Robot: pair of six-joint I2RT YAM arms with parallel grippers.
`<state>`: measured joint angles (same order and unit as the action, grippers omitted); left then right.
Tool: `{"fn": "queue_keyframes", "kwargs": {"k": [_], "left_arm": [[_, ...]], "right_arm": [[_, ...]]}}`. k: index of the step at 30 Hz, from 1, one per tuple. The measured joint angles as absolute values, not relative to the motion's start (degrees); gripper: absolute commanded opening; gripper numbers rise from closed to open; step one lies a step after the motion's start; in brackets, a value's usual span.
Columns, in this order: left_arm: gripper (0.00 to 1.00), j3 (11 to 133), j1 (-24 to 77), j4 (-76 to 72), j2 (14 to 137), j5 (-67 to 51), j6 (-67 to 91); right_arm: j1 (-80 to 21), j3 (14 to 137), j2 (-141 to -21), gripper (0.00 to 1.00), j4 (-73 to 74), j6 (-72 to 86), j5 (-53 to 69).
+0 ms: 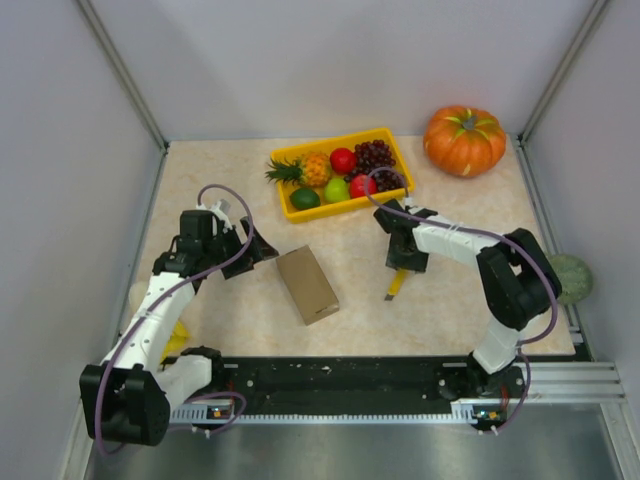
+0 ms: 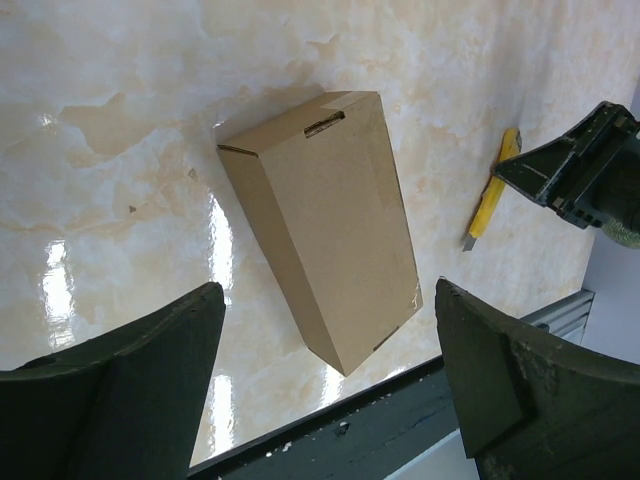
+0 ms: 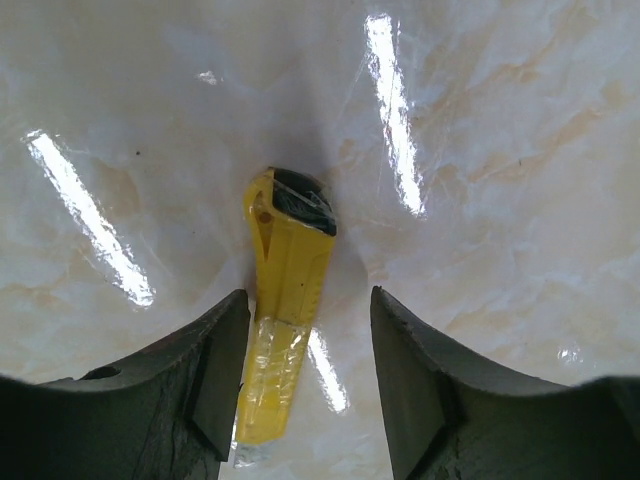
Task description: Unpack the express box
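The express box is a plain brown cardboard box lying flat and closed mid-table, also seen in the left wrist view. My left gripper hovers just left of it, open wide with nothing between its fingers. A yellow utility knife lies on the table right of the box. My right gripper stands over the knife, jaws partly narrowed. Its left finger is against the knife's side, and a clear gap separates the right finger from it.
A yellow tray of fruit stands at the back centre, with an orange pumpkin to its right. A green round object sits at the right edge. A black rail runs along the near edge.
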<state>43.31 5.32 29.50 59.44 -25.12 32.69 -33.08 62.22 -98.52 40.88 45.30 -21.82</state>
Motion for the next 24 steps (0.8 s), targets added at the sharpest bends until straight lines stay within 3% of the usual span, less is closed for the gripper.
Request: {"fn": "queue_keyframes", "kwargs": {"k": [10,17,24], "left_arm": [[0.89,43.31,5.32,29.06,59.42,-25.43,33.32],[0.89,43.31,5.32,28.51,59.42,-26.48,33.78],[0.86,43.31,5.93,25.98,59.44,-30.2,34.59]], "right_arm": [[-31.38,61.58,-99.74,0.31,38.41,46.5,-19.09],[-30.68,61.12,-99.44,0.02,37.36,46.61,-17.28],[-30.22,60.27,-97.54,0.0,34.98,44.53,-12.01]]}}
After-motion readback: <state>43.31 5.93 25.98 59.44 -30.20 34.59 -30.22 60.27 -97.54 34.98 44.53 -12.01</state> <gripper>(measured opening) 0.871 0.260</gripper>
